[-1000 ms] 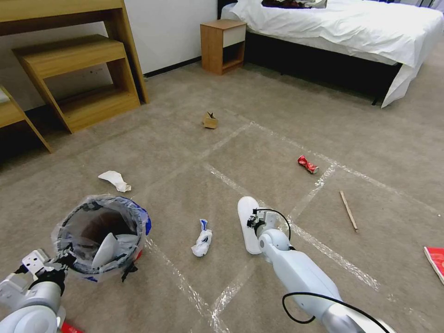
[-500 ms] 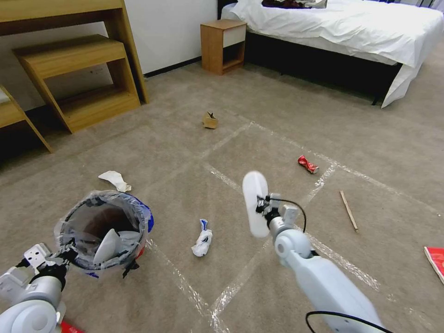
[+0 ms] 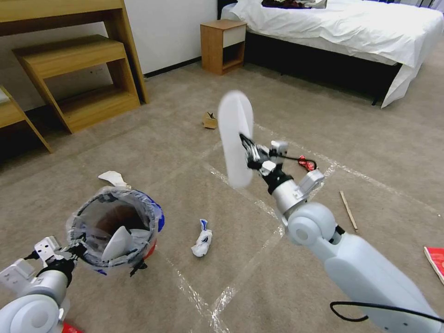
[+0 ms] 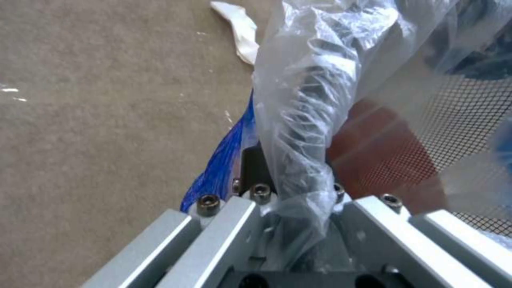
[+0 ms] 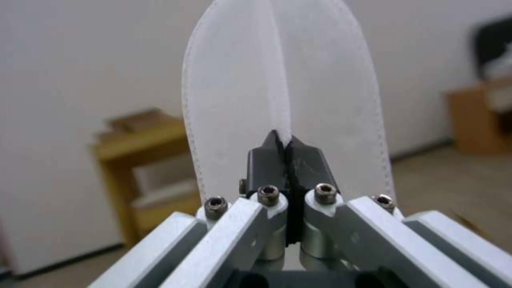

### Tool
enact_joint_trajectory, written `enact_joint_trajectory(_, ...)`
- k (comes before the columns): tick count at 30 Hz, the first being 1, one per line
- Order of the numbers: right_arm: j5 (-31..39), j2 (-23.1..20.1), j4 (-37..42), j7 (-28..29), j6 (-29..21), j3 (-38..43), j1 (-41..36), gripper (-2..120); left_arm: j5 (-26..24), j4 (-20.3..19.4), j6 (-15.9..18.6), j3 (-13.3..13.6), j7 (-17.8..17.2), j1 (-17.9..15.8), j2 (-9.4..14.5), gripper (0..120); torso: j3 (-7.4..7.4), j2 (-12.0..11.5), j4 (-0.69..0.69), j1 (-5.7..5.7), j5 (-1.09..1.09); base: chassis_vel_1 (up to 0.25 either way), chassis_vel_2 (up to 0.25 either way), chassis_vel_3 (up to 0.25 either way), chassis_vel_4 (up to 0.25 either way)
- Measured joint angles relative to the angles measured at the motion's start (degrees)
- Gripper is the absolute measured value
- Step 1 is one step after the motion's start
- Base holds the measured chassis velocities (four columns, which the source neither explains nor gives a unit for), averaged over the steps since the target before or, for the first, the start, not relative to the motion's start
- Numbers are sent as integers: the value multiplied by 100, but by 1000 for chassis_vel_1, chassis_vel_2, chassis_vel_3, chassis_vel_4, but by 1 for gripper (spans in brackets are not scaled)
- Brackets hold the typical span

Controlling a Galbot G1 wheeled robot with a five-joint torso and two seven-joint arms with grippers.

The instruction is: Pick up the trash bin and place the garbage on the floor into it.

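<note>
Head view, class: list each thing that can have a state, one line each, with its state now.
Trash bin: lifted, bag-lined, already holds a white slipper.
Left end effector: shut on the bin's rim.
White slipper: held in the air.
Right end effector: shut on the slipper.
Red can: crushed, on the floor.
Tissue wad: crumpled, on the floor.

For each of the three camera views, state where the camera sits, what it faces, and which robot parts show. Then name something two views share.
Head view: on the head, facing down at the floor; both arms show.
Left wrist view: behind the left gripper, clamped on the trash bin.
Right wrist view: behind the right gripper, pinching a white slipper.
Shared: slipper, head and right wrist views.
</note>
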Motion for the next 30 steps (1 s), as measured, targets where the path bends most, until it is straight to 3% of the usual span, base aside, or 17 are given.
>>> enact_joint_trajectory(8, 131, 52, 35, -503, 506, -899, 735, 0, -119, -91, 145, 115, -44, 19, 105, 1, 0, 0, 0, 0, 0, 0, 0, 0, 0)
enact_joint_trajectory(15, 131, 455, -335, -817, 732, -1358, 1051, 0, -199, -107, 227, 251, -87, -41, 159, 1, 1, 0, 0, 0, 0, 0, 0, 0, 0)
enact_joint_trajectory(30, 210, 1259, -575, -839, 801, -2208, 1441, 0, -236, -37, 244, 309, -106, -140, 216, 1, 1, 0, 1, 0, -1, 0, 0, 0, 0)
